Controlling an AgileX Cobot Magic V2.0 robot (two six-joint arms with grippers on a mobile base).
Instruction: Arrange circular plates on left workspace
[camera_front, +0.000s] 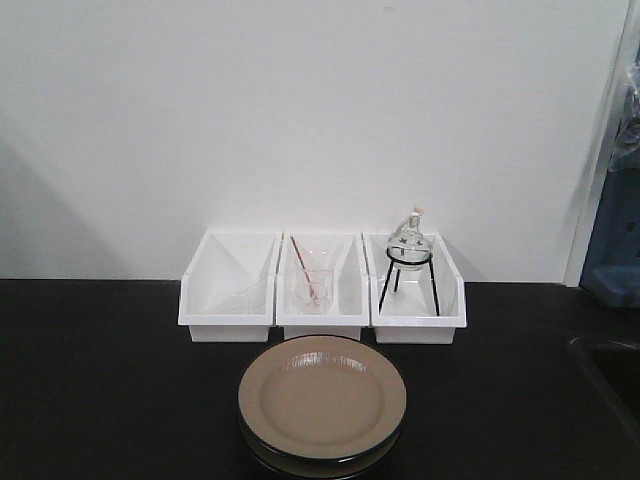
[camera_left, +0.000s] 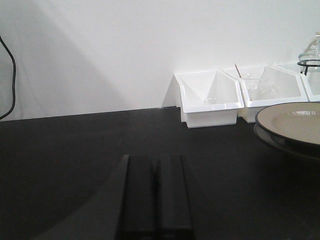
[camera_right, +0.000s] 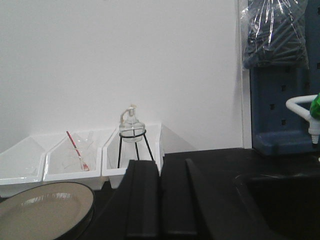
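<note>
Two circular plates (camera_front: 322, 405), beige on top with black rims, lie stacked one on the other on the black countertop (camera_front: 110, 380), in front of the middle white bin. The stack shows at the right edge of the left wrist view (camera_left: 295, 125) and at the lower left of the right wrist view (camera_right: 42, 210). My left gripper (camera_left: 156, 160) is shut and empty, low over bare countertop (camera_left: 75, 150) to the left of the plates. My right gripper (camera_right: 161, 165) is shut and empty, to the right of the plates. Neither gripper shows in the front view.
Three white bins stand side by side against the wall: the left one (camera_front: 230, 285), the middle one (camera_front: 318, 285) with a glass beaker and red-tipped rod, the right one (camera_front: 418, 285) with a glass flask on a black tripod. A recessed sink (camera_front: 612, 370) lies at the far right, with a white tap (camera_right: 302, 105) above it.
</note>
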